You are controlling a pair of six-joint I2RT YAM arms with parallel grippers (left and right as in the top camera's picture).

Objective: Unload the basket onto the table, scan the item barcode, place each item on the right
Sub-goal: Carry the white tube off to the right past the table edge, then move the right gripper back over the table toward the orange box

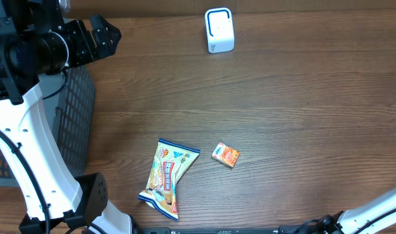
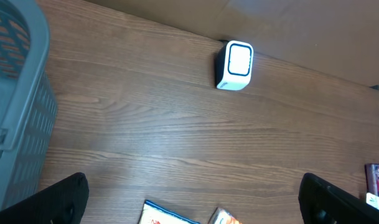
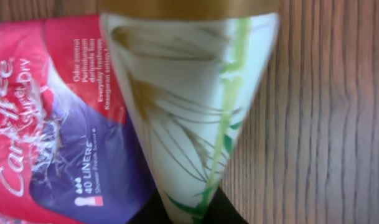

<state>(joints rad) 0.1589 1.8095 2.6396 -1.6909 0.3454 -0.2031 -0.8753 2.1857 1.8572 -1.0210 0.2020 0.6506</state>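
a: how is the left gripper (image 1: 108, 36) seen?
b: it is held at the table's (image 1: 302, 97) far left, near the grey basket (image 1: 77, 123), jaws spread wide with nothing between them.
a: and the right gripper?
b: it is nearly shut. its camera is filled by a white pack (image 3: 189, 106) printed with green bamboo, overlapping a pink and purple liners pack (image 3: 46, 124).
a: where is the scanner (image 1: 219, 30) found?
b: at the far edge, well apart from the snack packet (image 1: 168, 179) and small orange box (image 1: 225, 155), which are laid near each other, not touching.
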